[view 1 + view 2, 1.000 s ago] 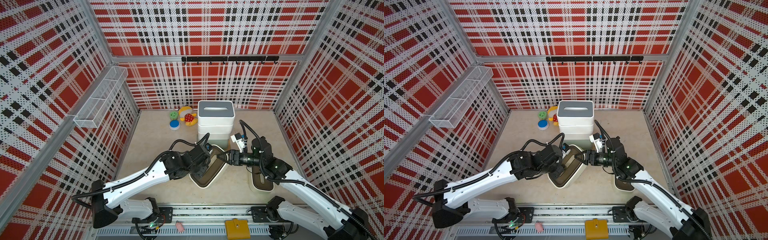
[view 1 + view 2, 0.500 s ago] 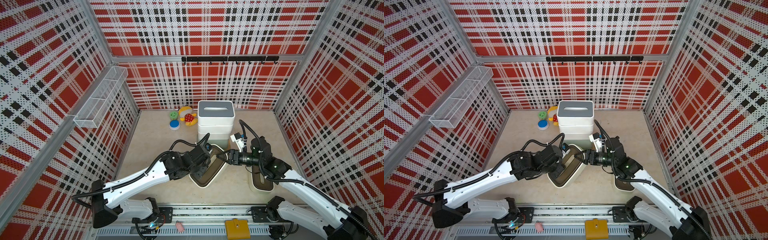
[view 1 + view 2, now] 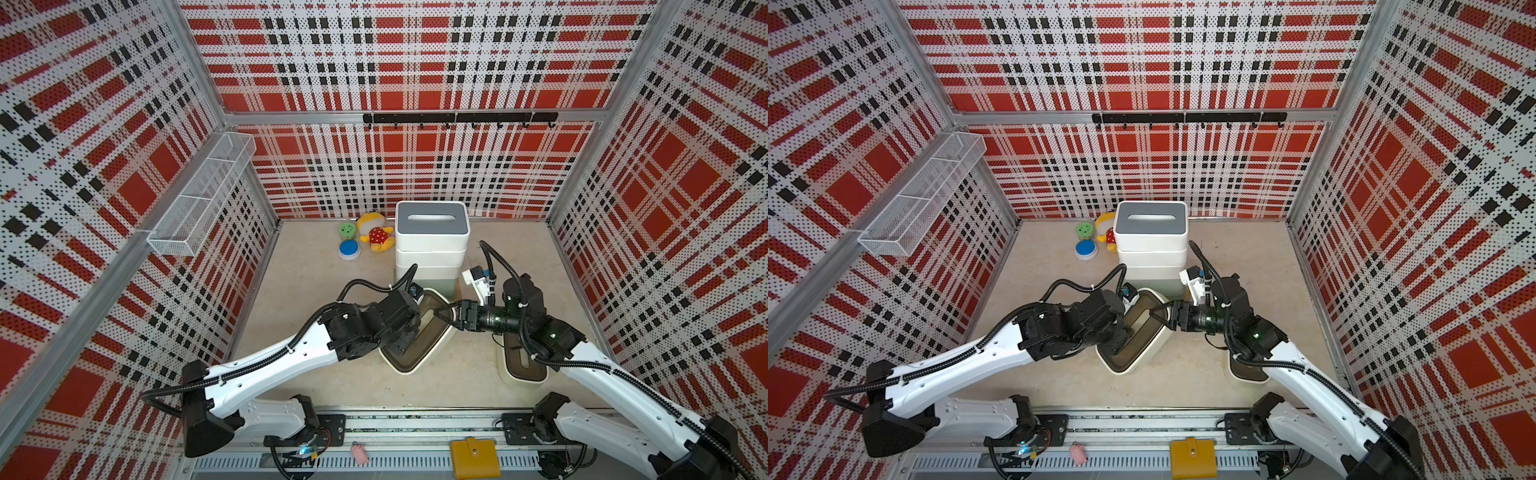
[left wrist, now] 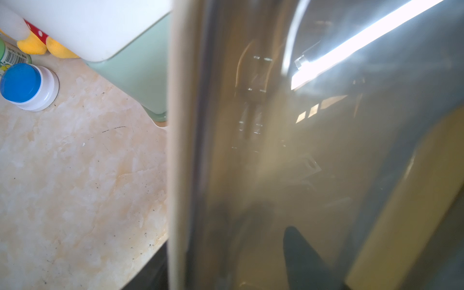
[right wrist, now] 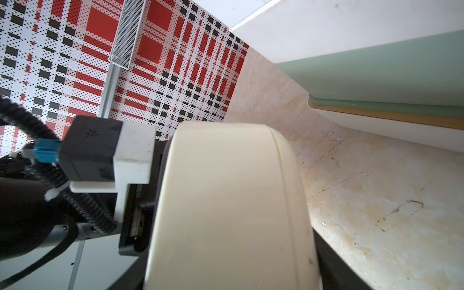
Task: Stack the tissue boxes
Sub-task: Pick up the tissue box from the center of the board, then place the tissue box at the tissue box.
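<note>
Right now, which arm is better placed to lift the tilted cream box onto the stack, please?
Probably the right: the right gripper straddles the cream box at the end nearest the stack, while the left gripper has its jaws hidden beneath its wrist.

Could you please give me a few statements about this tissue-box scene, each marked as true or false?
1. The top box of the stack has a grey lid. True.
2. The blue disc lies on the right arm's side of the stack. False: it lies on the left arm's side, next to the green disc.
3. The slanted cream box rests on top of the stack. False: it is in front of the stack, well below its top.
4. A yellow wallet lies at the very front of the scene. True.
</note>
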Available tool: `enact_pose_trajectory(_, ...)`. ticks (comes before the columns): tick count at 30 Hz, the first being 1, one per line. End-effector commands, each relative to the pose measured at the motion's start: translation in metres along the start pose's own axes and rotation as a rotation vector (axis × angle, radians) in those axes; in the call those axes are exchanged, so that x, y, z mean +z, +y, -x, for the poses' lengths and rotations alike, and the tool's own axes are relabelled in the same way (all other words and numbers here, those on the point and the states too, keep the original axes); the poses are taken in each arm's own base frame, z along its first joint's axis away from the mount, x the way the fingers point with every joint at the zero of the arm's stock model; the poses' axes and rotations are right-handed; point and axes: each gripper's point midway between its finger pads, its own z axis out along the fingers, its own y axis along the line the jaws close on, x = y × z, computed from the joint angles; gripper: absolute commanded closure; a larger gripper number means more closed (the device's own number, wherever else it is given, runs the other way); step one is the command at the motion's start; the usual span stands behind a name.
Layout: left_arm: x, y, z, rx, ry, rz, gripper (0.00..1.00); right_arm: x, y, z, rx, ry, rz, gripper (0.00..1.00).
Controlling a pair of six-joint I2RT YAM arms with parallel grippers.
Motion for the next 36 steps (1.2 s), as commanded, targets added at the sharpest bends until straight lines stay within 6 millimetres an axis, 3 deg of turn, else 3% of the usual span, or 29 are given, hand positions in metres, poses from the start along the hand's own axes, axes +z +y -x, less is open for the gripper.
enact_pose_trajectory(1, -0.013, 0.01, 0.011, -0.044, -0.069, 0.015, 0.35, -0.005, 0.016, 0.009, -0.048, -0.042, 0.045, 0.52)
enact_pose_trajectory(13, -0.066, 0.027, 0.042, -0.085, -0.22, -0.03, 0.28, -0.011, 0.017, 0.016, -0.043, -0.085, 0.02, 0.55)
enact_pose_trajectory(21, -0.095, 0.051, 0.055, -0.162, -0.334, -0.024, 0.21, -0.021, 0.032, 0.026, -0.059, -0.13, 0.031, 0.56)
enact_pose_trajectory(30, -0.126, 0.098, 0.05, -0.322, -0.527, 0.018, 0.03, -0.055, 0.093, 0.059, -0.142, -0.253, 0.126, 0.56)
enact_pose_trajectory(36, -0.141, 0.119, 0.041, -0.407, -0.615, 0.061, 0.0, -0.074, 0.143, 0.089, -0.214, -0.315, 0.187, 0.56)
